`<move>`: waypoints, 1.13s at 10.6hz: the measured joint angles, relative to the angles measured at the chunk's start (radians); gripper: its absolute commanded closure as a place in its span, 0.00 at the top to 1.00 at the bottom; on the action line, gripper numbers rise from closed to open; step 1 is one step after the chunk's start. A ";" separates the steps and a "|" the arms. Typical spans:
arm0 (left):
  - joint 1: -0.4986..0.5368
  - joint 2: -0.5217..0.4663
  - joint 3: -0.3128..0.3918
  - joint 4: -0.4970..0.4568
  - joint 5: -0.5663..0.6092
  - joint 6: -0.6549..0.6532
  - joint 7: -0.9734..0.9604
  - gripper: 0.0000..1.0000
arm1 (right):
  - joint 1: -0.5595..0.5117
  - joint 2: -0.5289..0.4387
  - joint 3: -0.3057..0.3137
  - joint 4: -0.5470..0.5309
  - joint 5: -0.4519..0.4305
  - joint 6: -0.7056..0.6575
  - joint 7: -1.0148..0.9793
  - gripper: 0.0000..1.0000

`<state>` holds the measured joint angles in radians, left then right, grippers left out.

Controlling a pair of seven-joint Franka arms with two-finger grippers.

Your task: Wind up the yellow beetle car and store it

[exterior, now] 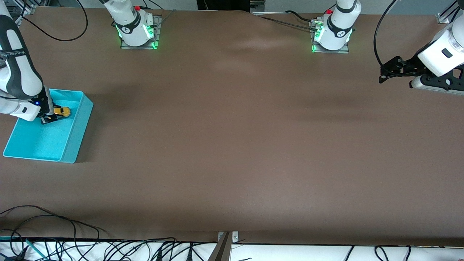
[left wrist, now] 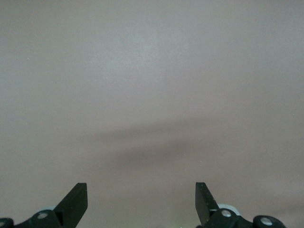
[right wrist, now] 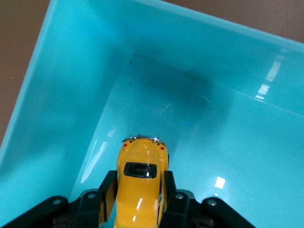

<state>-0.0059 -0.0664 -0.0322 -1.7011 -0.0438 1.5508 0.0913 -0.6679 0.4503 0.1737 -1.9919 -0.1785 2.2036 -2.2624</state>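
We find the bin (exterior: 78, 136) at the right arm's end of the brown counter (exterior: 232, 152), with its long walls running away from the front camera. The right pincer (exterior: 54, 116) is lowered inside it. In the right wrist view, its two fingers (right wrist: 108, 192) flank the car (right wrist: 140, 183) and lie against its sides, so we read the pincer as grasping the car; whether the grip is loosening, we cannot tell. The car's roof and dark window face up, and it points toward a corner of the bin (right wrist: 61, 71). In the front view, the car (exterior: 62, 111) sits in the half of the bin farther from the front camera. We cannot tell whether its wheels touch the bin floor. The right arm reaches down steeply into the bin from the counter's end.

The left pincer (exterior: 389, 70) hangs over bare counter (left wrist: 152, 95) at the left arm's end, released, fingers (left wrist: 76, 202) spread wide, holding nothing. The left arm waits.
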 measured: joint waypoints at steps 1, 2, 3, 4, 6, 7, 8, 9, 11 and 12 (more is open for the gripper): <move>0.000 0.000 0.000 0.000 0.000 0.000 0.000 1.00 | 0.000 -0.004 0.000 0.007 0.032 -0.016 -0.044 1.00; 0.000 0.000 0.000 0.000 0.000 0.000 0.000 1.00 | 0.000 -0.009 0.000 0.013 0.065 -0.030 -0.080 1.00; 0.000 0.000 0.000 0.000 0.000 0.000 0.000 1.00 | -0.001 -0.017 -0.001 0.018 0.080 -0.042 -0.098 1.00; 0.000 0.000 0.000 0.000 0.000 0.000 0.000 1.00 | -0.002 -0.027 -0.002 0.020 0.084 -0.053 -0.104 1.00; 0.000 0.000 0.000 0.000 0.000 0.000 0.000 1.00 | -0.001 -0.052 -0.001 0.027 0.089 -0.071 -0.105 1.00; 0.000 0.000 0.000 0.000 0.000 0.000 0.000 1.00 | 0.002 -0.063 0.001 0.037 0.097 -0.082 -0.106 1.00; 0.000 0.000 0.000 0.000 0.000 0.000 0.000 1.00 | 0.011 -0.078 0.003 0.047 0.110 -0.096 -0.093 1.00; 0.001 0.000 0.000 0.000 0.000 0.000 0.000 1.00 | 0.023 -0.098 0.005 0.057 0.119 -0.117 -0.048 1.00; 0.002 0.000 0.000 0.000 0.000 0.000 0.000 1.00 | 0.060 -0.143 0.007 0.073 0.128 -0.162 0.097 1.00; 0.002 0.000 0.000 0.000 0.000 0.000 0.000 1.00 | 0.087 -0.173 0.008 0.078 0.130 -0.187 0.196 1.00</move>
<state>-0.0042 -0.0665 -0.0324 -1.7011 -0.0438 1.5507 0.0913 -0.5809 0.2770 0.1818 -1.9140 -0.0484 2.0166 -2.0667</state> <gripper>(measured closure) 0.000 0.000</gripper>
